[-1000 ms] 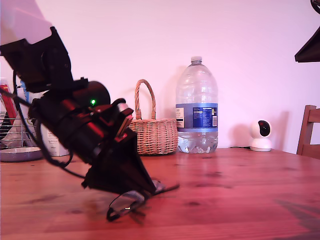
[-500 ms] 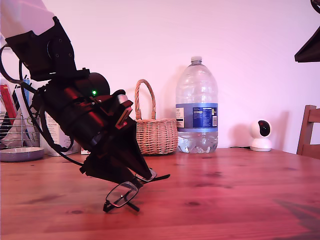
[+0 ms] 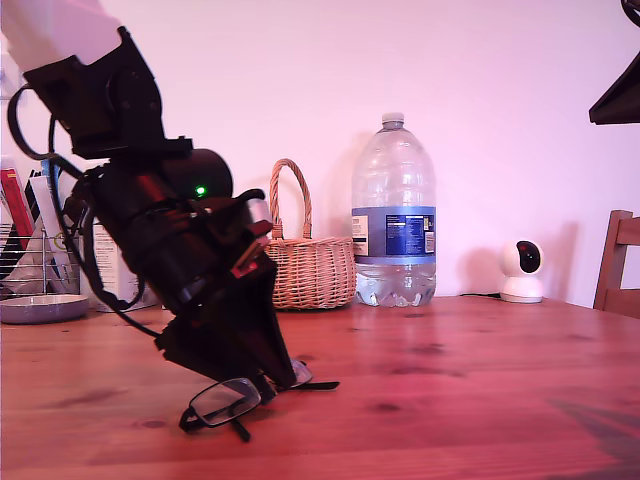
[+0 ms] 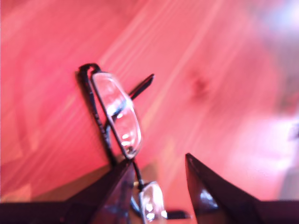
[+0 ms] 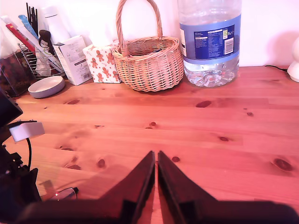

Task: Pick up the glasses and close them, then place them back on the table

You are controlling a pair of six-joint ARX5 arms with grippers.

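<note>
My first gripper [image 3: 268, 378], on the black arm at the exterior view's left, is grasping the thin black wire-framed glasses [image 3: 225, 400] near the bridge, jaws angling down toward 5 o'clock. One lens is jutting out at 7 o'clock from the jaws, its temple tip appearing to be touching the reddish-brown wooden bench [image 3: 470, 390]; the other temple is sticking out toward 3 o'clock. Behind, a woven wicker basket [image 3: 308, 262] is sitting just beside a large clear plastic water bottle [image 3: 393, 215], with a small white camera [image 3: 521, 271] further toward the exterior view's right. My second gripper [image 5: 156, 164] is clenched, empty, hovering over bare bench.
</note>
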